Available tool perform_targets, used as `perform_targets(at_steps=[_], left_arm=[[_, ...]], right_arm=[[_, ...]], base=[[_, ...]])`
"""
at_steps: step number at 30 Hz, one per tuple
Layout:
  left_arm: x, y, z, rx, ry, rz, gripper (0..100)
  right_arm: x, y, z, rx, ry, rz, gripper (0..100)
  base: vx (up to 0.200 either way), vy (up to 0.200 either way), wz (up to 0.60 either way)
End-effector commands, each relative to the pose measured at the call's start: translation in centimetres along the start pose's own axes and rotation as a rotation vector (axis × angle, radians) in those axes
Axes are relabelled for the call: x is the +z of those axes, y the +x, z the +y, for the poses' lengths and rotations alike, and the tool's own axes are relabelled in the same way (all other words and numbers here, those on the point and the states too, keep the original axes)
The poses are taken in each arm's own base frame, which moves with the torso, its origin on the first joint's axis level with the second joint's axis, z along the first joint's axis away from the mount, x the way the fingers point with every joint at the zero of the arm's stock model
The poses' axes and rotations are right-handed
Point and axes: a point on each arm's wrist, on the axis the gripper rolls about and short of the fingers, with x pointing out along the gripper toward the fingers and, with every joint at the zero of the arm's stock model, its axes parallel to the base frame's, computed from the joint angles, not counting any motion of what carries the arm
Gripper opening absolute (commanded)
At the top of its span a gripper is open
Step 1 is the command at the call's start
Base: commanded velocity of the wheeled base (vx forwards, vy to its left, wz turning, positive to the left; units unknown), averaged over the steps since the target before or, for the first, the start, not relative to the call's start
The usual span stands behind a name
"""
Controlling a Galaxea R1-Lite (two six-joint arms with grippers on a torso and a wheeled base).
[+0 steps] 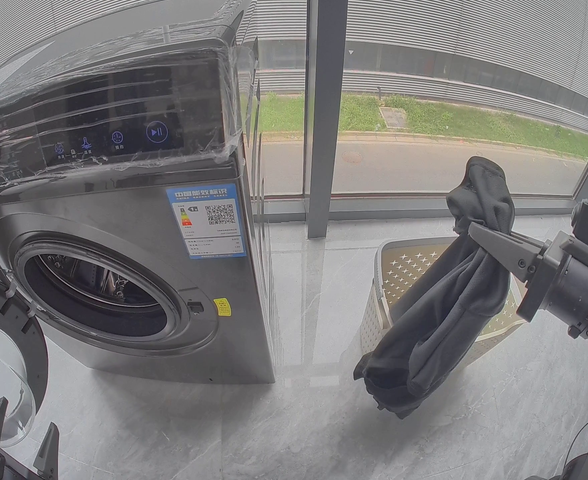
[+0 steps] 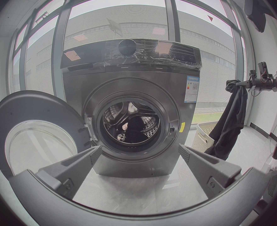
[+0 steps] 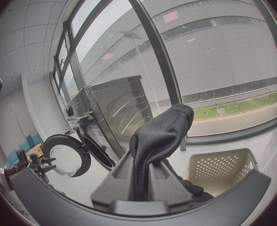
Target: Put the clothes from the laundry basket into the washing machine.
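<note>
My right gripper (image 1: 490,238) is shut on a dark grey garment (image 1: 440,308), holding it up over the white laundry basket (image 1: 387,268) on the floor at the right. The cloth bunches above the fingers and hangs down past the basket's near rim (image 3: 220,153); the garment (image 3: 159,138) is pinched between the two pads. The silver washing machine (image 1: 140,221) stands at the left with its round door (image 2: 34,132) swung open and a dark item inside the drum (image 2: 130,126). My left gripper (image 2: 138,164) is open, low in front of the drum opening.
A grey window post (image 1: 324,101) stands between machine and basket, with glass wall behind. Pale tiled floor (image 1: 307,421) lies between the machine and the basket. The open door (image 1: 4,348) juts out at the machine's left front.
</note>
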Motion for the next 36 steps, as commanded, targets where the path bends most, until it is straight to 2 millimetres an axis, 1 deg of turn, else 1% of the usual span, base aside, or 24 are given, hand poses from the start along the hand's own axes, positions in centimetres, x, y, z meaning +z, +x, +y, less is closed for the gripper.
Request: perform_targets(at_steps=[1,8,14,36], left_arm=[[-0.52,0.03,0.01,0.001,-0.001,0.005,100],[-0.52,0.03,0.01,0.001,0.001,0.005,100],[-0.52,0.03,0.01,0.001,-0.001,0.005,100],[-0.52,0.03,0.00,-0.001,0.001,0.005,100]], right_arm=[[-0.08,0.02,0.00,0.000,0.000,0.003,0],[-0.12,0.01,0.00,0.000,-0.001,0.005,0],[-0.17,0.00,0.02,0.001,-0.001,0.007,0],[-0.17,0.00,0.02,0.001,-0.002,0.007,0]], base=[[-0.200,0.000,0.00],[-0.200,0.000,0.00],[0.000,0.000,0.00],[0.000,0.200,0.00]])
